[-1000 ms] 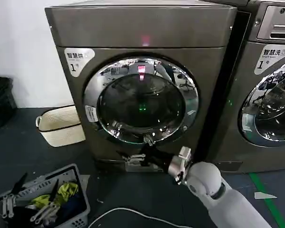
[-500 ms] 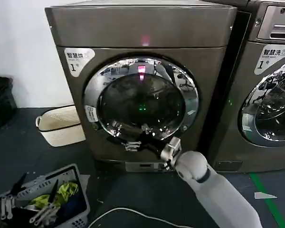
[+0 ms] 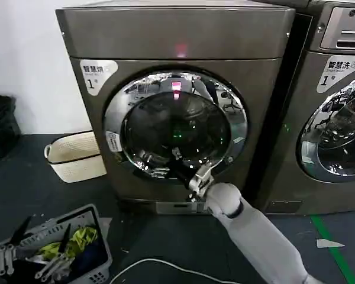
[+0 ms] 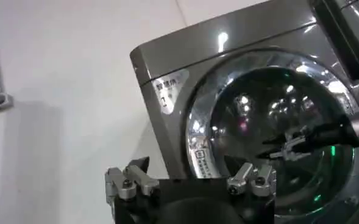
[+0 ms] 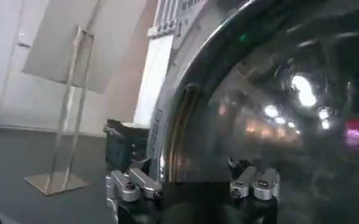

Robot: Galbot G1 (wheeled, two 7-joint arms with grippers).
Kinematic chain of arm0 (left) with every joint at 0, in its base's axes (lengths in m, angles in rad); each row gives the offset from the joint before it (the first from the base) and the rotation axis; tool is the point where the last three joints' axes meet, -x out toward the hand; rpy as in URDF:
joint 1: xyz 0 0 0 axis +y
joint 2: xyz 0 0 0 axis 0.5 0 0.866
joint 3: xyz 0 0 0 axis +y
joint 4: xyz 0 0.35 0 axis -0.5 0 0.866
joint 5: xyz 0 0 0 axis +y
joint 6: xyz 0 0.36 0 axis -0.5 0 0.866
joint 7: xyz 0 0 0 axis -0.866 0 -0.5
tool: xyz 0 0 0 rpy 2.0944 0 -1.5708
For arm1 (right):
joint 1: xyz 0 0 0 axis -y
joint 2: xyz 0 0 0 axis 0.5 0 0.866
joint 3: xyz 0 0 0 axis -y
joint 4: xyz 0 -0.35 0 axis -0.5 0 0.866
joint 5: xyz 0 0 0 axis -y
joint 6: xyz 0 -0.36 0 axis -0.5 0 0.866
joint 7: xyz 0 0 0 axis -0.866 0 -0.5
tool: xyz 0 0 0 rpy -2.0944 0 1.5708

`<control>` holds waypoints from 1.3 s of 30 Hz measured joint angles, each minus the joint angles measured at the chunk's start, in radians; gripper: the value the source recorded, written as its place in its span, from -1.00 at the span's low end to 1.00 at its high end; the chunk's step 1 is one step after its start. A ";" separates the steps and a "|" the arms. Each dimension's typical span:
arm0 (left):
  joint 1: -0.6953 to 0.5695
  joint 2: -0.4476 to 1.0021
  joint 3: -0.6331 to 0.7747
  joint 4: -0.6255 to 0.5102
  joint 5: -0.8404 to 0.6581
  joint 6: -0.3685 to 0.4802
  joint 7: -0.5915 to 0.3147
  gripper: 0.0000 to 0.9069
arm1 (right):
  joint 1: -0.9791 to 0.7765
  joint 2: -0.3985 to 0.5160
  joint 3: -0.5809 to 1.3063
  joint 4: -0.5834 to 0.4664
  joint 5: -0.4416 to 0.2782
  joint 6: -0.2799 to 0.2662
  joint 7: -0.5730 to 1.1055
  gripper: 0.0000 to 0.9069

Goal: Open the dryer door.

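The dryer door [image 3: 176, 125] sits shut in the front of the bronze-grey dryer [image 3: 177, 35], its chrome ring flush around the dark glass, with a small label strip on the ring's left side. The right arm reaches up from the lower right of the head view, and the right gripper [image 3: 173, 167] is at the door's lower rim, just below the centre of the glass — its dark fingers point up and left against the chrome ring. From the left wrist view the same gripper [image 4: 289, 143] shows in front of the glass with its thin fingers spread apart, nothing between them. In the right wrist view the chrome ring [image 5: 185, 115] curves close in front of the camera, running between the two finger bases, with the dark glass beyond it; whether the fingertips touch the ring cannot be told.

The left gripper [image 4: 190, 173] hangs well back from the machine, facing the door from the dryer's left side, jaws wide and empty.

On the dark floor left of the dryer stands a cream basket [image 3: 76, 156], and nearer the robot a grey laundry basket [image 3: 53, 248] holds mixed clothes. To the right stands a second machine [image 3: 337, 106] marked LG — its own chrome door is also closed.
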 joint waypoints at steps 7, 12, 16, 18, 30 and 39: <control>-0.002 -0.010 0.002 0.000 0.009 -0.002 0.001 1.00 | 0.036 0.058 -0.020 -0.076 -0.012 0.015 0.014 1.00; 0.002 -0.015 0.003 -0.001 0.014 -0.004 0.001 1.00 | 0.047 0.095 -0.020 -0.124 -0.037 0.027 0.019 1.00; 0.004 -0.019 0.003 -0.008 0.015 -0.004 0.004 1.00 | 0.054 0.122 -0.020 -0.154 -0.043 0.027 0.020 1.00; 0.004 -0.019 0.003 -0.008 0.018 -0.004 0.006 1.00 | 0.059 0.135 -0.020 -0.168 -0.045 0.028 0.021 1.00; 0.000 -0.019 0.006 -0.002 0.024 -0.004 0.011 1.00 | 0.090 0.188 -0.023 -0.234 -0.051 0.030 0.021 1.00; 0.004 -0.019 0.005 -0.004 0.024 -0.007 0.011 1.00 | 0.109 0.210 -0.030 -0.263 -0.048 0.029 -0.004 1.00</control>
